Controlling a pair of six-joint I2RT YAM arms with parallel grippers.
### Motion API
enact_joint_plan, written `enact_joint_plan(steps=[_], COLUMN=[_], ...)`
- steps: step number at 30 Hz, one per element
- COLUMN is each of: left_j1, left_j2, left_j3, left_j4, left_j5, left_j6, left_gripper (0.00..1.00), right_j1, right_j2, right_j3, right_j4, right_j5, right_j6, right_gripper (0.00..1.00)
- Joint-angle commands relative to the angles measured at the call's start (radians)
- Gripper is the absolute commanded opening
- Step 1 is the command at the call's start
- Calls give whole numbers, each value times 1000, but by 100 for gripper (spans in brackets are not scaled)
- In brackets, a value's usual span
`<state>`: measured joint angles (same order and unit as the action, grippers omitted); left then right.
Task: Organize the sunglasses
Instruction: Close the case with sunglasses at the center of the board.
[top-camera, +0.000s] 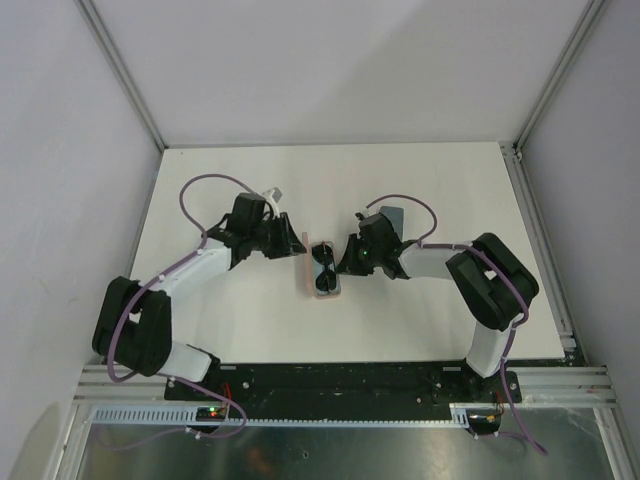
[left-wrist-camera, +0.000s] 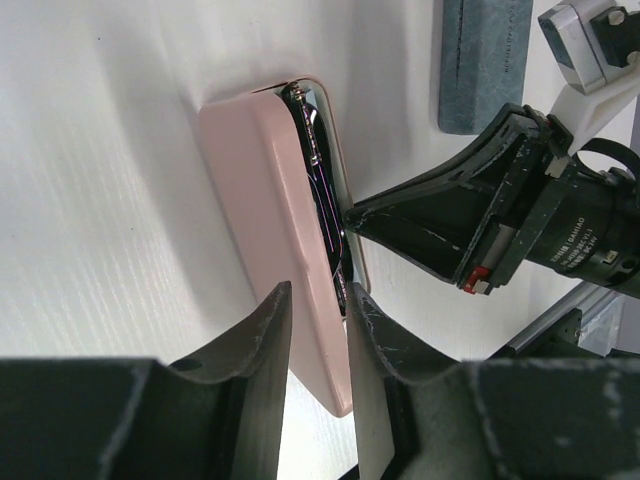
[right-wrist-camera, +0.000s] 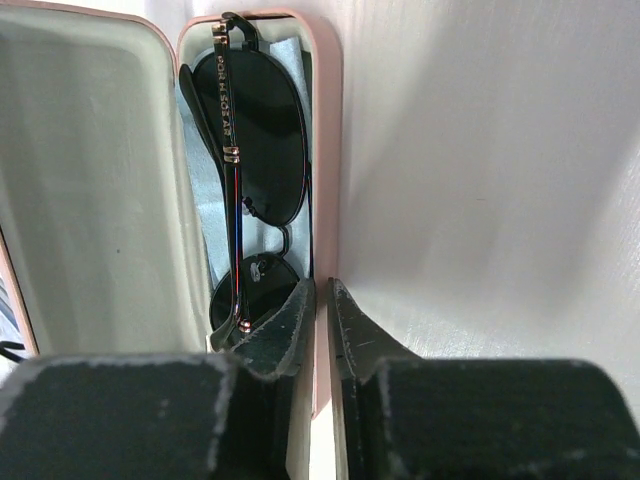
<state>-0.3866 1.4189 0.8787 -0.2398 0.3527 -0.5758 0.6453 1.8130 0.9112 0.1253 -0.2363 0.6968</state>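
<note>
The black wire-framed sunglasses (right-wrist-camera: 255, 130) lie folded inside the open pink case (top-camera: 325, 272) in the middle of the table, on a light-blue cloth (right-wrist-camera: 200, 190). In the left wrist view only one slim arm of the sunglasses (left-wrist-camera: 318, 170) shows past the raised lid (left-wrist-camera: 270, 200). My left gripper (left-wrist-camera: 318, 290) is closing on the near end of that lid, one finger on each face. My right gripper (right-wrist-camera: 320, 285) is shut on the case's thin right wall (right-wrist-camera: 325, 150), its left finger inside beside the near lens.
A blue-grey case (top-camera: 388, 215) lies just behind my right gripper, also seen as the blue-grey case (left-wrist-camera: 480, 60) in the left wrist view. The small white object (top-camera: 272, 194) by my left gripper is its wrist camera. Grey walls enclose the white table (top-camera: 230, 310) on three sides.
</note>
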Motion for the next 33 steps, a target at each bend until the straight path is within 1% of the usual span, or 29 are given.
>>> enact_joint_plan(steps=[1,9,13,15,21,33], left_j1=[5,5,5,4,-11,-106], left_j2=[21,61,81,91,127,243], left_j3=[-9,-10,-8,-9,1,-5], left_j4=[53,68,79,85,108,186], left_j5=[25,22,30,36,45,23], left_j6=[-7,-6,-4,-5,-10,-44], left_gripper=[32,30,23,17,9,6], right_j1=[-7,-6,-6,-6,-6,-6], right_j2=[16,18,19,19,20,5], right_j3=[29,28,29,29,28,29], right_j4=[10,10,12,13,13,13], right_j5=[-9,-13,-16,-17,-23,-30], right_j6=[-24,-29,-33,-35,-40,-38], right_gripper=[9,6,6,5,4,4])
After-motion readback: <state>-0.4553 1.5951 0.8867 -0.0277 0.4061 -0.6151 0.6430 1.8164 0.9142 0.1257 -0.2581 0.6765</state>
